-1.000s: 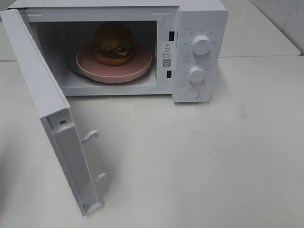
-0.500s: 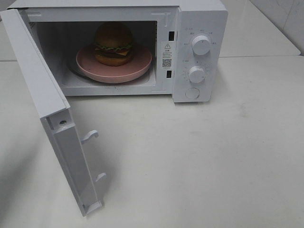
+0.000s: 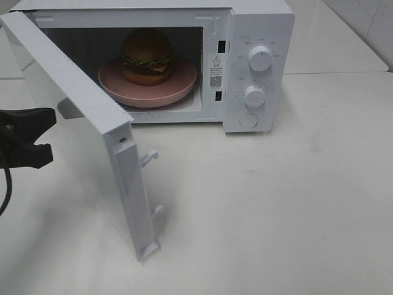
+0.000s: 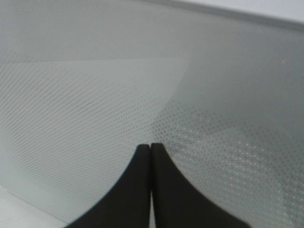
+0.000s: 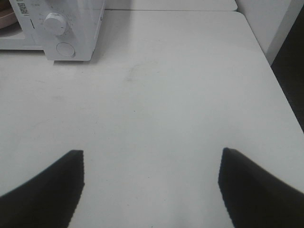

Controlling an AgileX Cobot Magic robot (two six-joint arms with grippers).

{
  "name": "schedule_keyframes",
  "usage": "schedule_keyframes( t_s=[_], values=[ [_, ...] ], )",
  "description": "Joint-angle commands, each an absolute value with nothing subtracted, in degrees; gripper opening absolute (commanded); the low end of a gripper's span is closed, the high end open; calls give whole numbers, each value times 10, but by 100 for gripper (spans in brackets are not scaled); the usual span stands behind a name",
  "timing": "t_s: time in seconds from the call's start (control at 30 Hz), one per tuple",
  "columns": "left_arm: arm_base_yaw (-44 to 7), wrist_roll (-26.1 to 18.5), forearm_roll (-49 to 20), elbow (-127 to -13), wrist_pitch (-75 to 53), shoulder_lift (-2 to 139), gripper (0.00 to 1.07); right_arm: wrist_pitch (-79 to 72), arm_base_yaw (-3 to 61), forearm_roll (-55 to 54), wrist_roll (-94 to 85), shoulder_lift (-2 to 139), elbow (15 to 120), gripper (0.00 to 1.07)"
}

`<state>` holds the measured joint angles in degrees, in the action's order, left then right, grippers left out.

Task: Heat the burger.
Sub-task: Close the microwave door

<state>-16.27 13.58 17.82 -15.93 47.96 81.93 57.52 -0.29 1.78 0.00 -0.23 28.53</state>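
Observation:
The burger [image 3: 146, 55] sits on a pink plate [image 3: 175, 86] inside the white microwave [image 3: 261, 18]. The microwave door [image 3: 80, 123] stands partly open, swung out over the table at the left. My left gripper [image 3: 43, 136] is at the left edge, on the door's outer side. In the left wrist view the left gripper [image 4: 150, 147] is shut and empty, its tips against the door's dotted window [image 4: 199, 85]. My right gripper [image 5: 151, 152] is open and empty above bare table to the right of the microwave [image 5: 71, 28]. It is out of the exterior view.
Two knobs [image 3: 260, 59] [image 3: 253, 96] and a round button [image 3: 248, 120] are on the microwave's right panel. Two latch hooks [image 3: 149, 158] stick out of the door's free edge. The white table [image 3: 276, 203] reaches to the front and right.
The door has swung partway toward the microwave's opening. My left gripper has come into view from the left edge, behind the door. The burger and plate have not moved.

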Motion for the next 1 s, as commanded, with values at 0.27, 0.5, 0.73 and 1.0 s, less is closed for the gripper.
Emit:
schedule_keyframes(
  t_s=[0.27,0.5,0.73,1.0],
  values=[
    [-285,42,-40,-226,504,899,0,571,-5,18,6,-18,284,76],
    [-336,30,-116,-297,504,960,0,571,-5,18,6,-18,284,76],
    [-368,3,-168,-362,500,1006,0,571,-5,18,6,-18,284,76],
    [-394,-70,-253,-461,451,1058,0,571,-5,18,6,-18,284,76]
  ],
)
